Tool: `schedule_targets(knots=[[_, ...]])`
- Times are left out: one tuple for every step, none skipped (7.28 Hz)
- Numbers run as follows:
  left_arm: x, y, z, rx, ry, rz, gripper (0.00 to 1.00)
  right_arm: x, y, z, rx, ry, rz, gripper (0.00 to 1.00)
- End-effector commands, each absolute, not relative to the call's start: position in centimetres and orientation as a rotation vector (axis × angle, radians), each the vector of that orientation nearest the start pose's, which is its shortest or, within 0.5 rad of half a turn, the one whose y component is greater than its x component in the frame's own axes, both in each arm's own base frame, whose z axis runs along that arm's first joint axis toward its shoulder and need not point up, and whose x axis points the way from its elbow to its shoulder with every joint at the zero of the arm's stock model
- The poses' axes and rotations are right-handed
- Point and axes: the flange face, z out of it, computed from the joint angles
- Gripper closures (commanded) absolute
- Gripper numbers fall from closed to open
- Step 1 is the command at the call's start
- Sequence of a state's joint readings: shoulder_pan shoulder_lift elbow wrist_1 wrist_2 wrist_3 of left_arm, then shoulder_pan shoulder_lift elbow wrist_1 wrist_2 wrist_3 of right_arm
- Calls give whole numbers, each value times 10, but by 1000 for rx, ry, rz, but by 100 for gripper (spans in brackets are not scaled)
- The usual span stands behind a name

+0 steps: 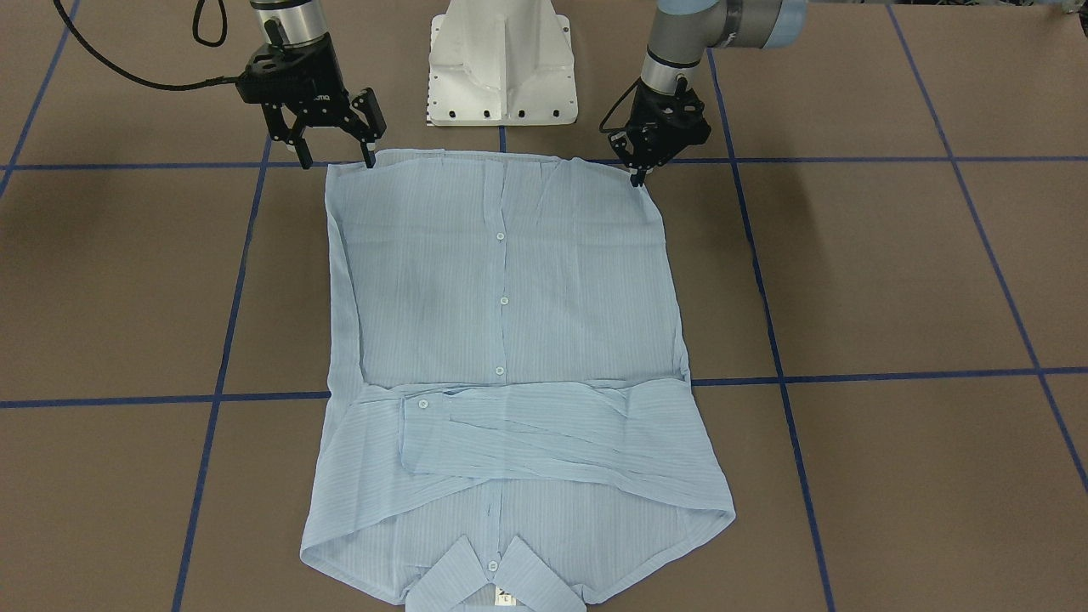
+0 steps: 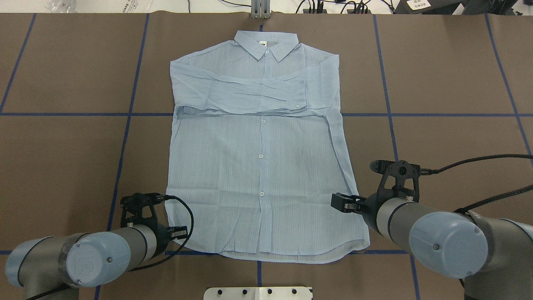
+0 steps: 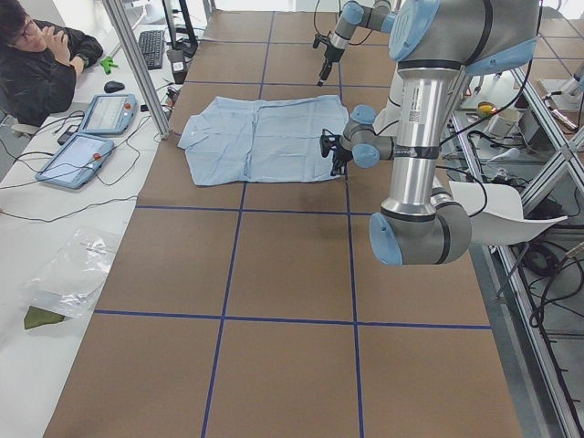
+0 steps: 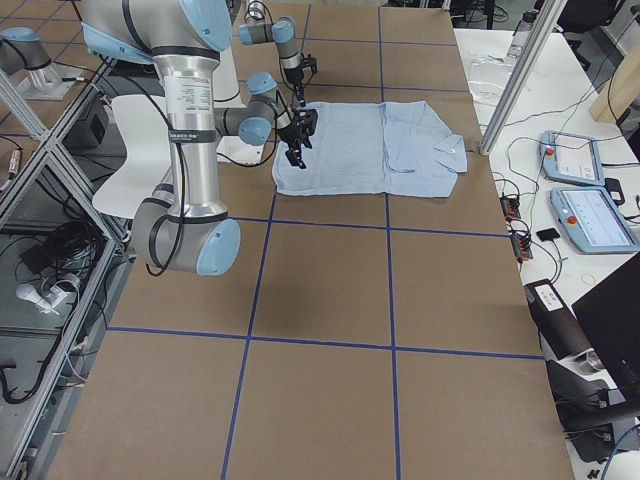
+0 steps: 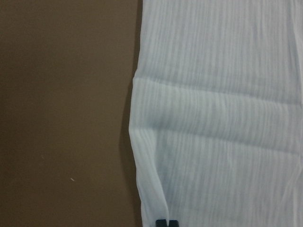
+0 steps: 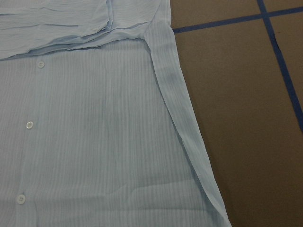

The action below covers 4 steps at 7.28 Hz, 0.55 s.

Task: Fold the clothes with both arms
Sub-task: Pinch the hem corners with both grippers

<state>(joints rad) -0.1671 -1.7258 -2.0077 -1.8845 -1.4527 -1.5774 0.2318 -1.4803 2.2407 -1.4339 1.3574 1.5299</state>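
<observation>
- Brown table [image 1: 892,280] with blue tape lines [image 1: 892,375] lies under me, and a white base [image 1: 501,76] sits at my side of it.
- The shirt [image 1: 501,323] lies flat in the middle, front up, with its buttons in a row.
- Its collar [image 1: 497,578] points away from me, near the far edge of the table.
- Both sleeves [image 1: 544,429] are folded across the chest, one on top of the other.
- The bottom hem is the edge nearest me, just in front of the base.
- My left gripper [image 1: 636,176] is at the hem corner on my left. Its jaws are squeezed together on the shirt's edge. My left wrist view shows the two black fingertips [image 5: 162,222] side by side on the cloth.
- My right gripper [image 1: 337,158] is above the other hem corner. Its jaws are spread wide and let go. Both fingers hover well above the cloth.
- Lots of brown table shows on both sides of the shirt.
- A person [image 3: 41,64] sits at a white desk past the far edge, well apart from my arms.
</observation>
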Motion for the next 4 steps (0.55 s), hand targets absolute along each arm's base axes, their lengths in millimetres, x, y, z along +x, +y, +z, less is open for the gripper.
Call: schedule_targets(knots=[[499, -232, 344, 184, 900, -217, 100, -411, -247, 327, 329, -914, 297, 1], [499, -232, 343, 184, 905, -221, 100, -403, -242, 347, 346, -926, 305, 7], [499, -232, 343, 184, 908, -222, 100, -410, -234, 353, 360, -912, 303, 20], [500, -230, 342, 182, 910, -223, 100, -419, -229, 367, 365, -881, 289, 27]])
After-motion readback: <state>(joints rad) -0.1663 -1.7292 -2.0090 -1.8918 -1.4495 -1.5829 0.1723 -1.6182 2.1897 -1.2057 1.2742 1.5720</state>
